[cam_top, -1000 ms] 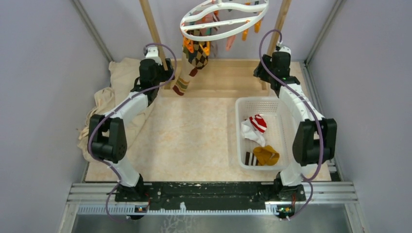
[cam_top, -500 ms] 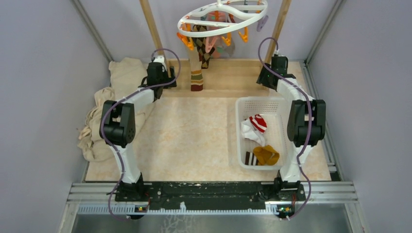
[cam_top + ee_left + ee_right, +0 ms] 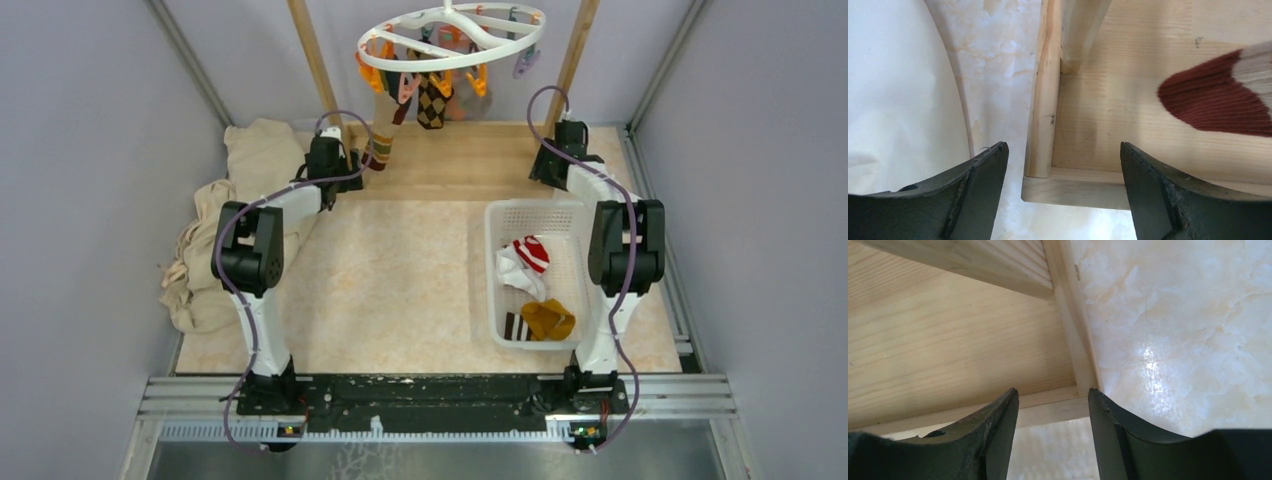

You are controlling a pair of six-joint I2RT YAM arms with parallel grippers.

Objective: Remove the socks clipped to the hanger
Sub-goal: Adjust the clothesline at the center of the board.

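My left gripper was spread wide, nothing in it, over the left front corner of the wooden frame. My right gripper was also parted and empty, over the frame's right front corner. The hanger, a white round ring with curved crossbars and orange clips, hung between the frame's posts. A brown argyle sock and a striped, red-toed sock dangled from it above the frame's base. The basket, in front of the frame's right side, held red-white, white and mustard socks.
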